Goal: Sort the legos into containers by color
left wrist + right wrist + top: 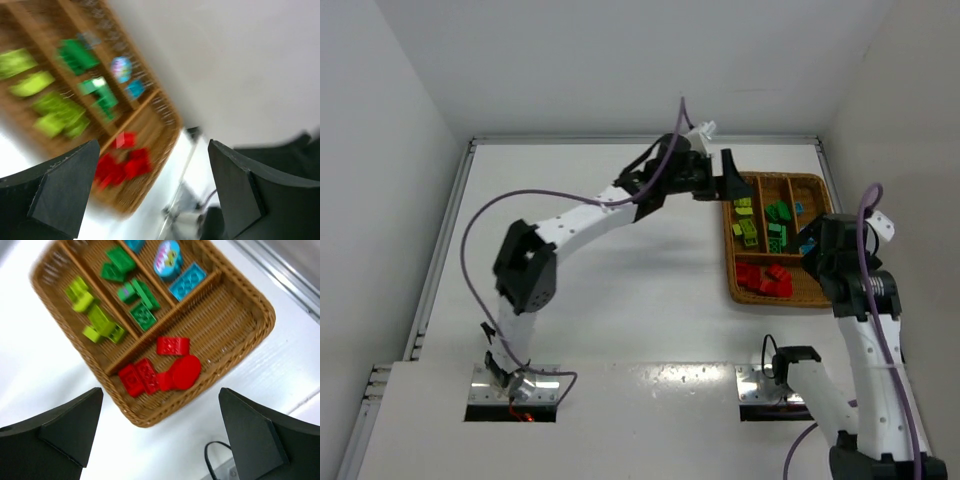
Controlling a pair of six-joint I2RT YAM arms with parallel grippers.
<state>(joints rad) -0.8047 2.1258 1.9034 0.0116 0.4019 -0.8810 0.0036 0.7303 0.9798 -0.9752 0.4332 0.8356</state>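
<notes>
The legos (145, 375) lie ahead of our right tool (160, 435), wide and empty, grouped by colour in the tray (227, 322). Our left tool (152, 192), equally wide and empty, hovers near its rim; we could snag it and scatter them.

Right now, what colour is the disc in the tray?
The disc is red; right wrist view shows it best.

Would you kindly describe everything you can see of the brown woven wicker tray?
The rectangular brown woven wicker tray lies flat on the white table, on the right arm's side. Thin dividers split it into three long narrow compartments and one crosswise one. Lime green bricks, dark green bricks and teal-blue bricks sit in the narrow ones, sorted by colour; red bricks lie in the crosswise one.
</notes>
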